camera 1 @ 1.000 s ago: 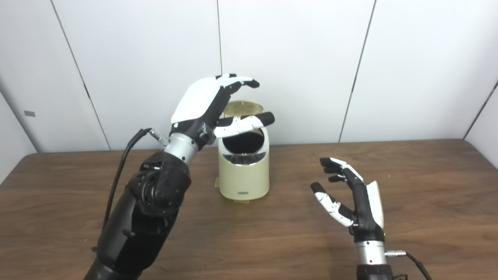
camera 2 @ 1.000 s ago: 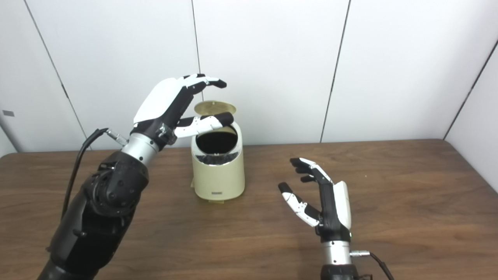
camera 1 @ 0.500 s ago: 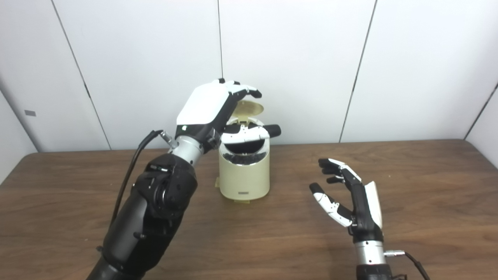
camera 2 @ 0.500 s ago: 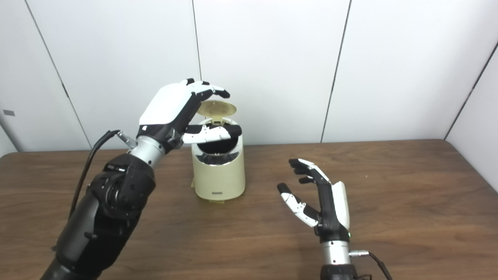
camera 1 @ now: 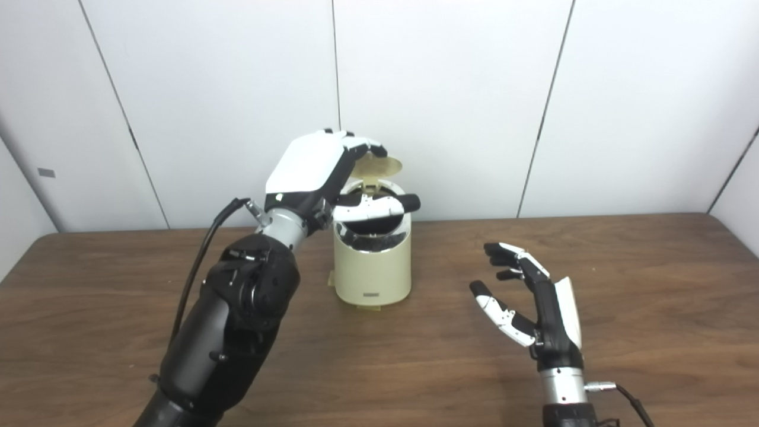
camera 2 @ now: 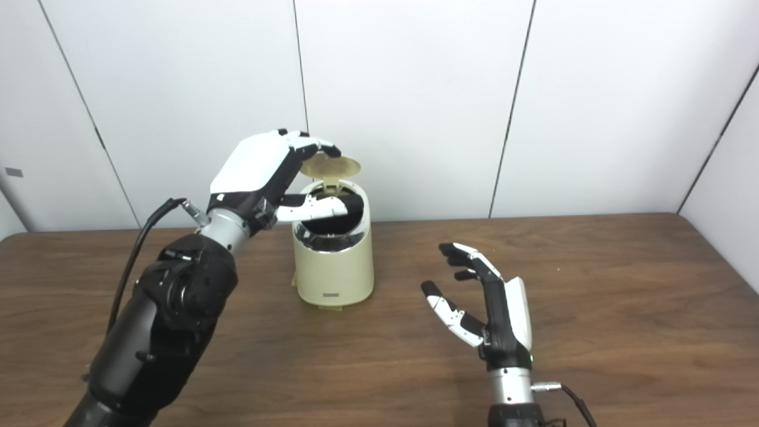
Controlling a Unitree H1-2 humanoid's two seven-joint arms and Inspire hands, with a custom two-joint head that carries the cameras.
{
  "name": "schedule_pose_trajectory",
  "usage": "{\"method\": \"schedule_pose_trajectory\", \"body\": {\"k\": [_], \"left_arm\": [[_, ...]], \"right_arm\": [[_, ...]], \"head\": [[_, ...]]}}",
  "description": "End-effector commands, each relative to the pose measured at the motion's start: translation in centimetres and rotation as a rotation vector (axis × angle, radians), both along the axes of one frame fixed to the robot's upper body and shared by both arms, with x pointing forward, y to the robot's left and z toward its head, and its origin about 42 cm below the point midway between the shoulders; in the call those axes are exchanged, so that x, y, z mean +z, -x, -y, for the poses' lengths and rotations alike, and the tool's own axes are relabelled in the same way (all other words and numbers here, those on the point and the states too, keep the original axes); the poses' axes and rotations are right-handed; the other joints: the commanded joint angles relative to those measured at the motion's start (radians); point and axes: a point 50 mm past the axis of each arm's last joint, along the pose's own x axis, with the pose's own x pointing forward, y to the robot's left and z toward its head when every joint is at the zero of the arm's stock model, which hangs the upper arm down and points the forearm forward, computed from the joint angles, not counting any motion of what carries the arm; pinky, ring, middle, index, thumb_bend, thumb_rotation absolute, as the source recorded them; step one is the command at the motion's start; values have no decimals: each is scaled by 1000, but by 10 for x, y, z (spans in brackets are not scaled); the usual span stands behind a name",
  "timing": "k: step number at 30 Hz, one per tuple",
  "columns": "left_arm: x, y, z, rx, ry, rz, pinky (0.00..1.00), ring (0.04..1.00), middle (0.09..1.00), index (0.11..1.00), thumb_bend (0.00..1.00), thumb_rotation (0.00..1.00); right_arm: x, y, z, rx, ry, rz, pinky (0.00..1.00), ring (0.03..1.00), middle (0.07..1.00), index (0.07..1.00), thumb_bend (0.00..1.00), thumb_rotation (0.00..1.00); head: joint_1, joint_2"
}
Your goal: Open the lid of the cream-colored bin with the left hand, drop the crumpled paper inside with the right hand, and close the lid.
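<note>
- White wall panels with dark seams stand behind a brown wooden tabletop (camera 1: 415,367).
- On that tabletop, toward the back and a little left of the middle, stands the cream-colored bin (camera 1: 372,267), upright, with its dark mouth showing.
- Its round lid (camera 1: 375,166) is raised at the back of the bin, tilted over the opening and not shut.
- Over the bin hangs the left hand (camera 1: 317,172), palm down. Its fingertips (camera 1: 370,145) are curled onto the front edge of the lid, and its thumb (camera 1: 379,206) stretches across the bin's mouth just above the rim. The hand is partly curled and grips nothing; it only bears on the lid.
- Left of the bin and nearer the camera, the dark left forearm rises from the bottom edge, with a black cable looping beside the wrist.
- Right of the bin and well apart from it, the right hand (camera 1: 533,296) is held just above the tabletop, palm turned toward the bin, its fingers spread and lightly bent, with nothing in it.
- No crumpled paper can be made out; the bin's inside is too dark to tell.
</note>
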Motion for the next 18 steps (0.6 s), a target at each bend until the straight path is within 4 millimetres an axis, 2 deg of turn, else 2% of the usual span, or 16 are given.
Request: {"method": "schedule_pose_trajectory", "body": {"k": [1,5,9,18], "left_arm": [[29,-8,5,7,3,86,1000,930,833,805,997,974],[28,-13,5,20,3,80,1000,928,830,805,998,966],[28,-17,6,26,13,75,1000,935,832,809,991,961],[30,-21,7,20,45,70,1000,931,852,807,1000,960]], "right_arm": [[-29,15,-19,29,-47,-75,597,704,723,704,272,411],[-30,14,-20,34,-47,-74,583,697,717,696,273,397],[-31,15,-21,32,-44,-84,590,702,720,703,279,437],[-31,14,-22,36,-52,-73,582,697,718,698,281,440]], "head": [[-2,0],[-4,-1],[-5,-2],[-7,-4]]}}
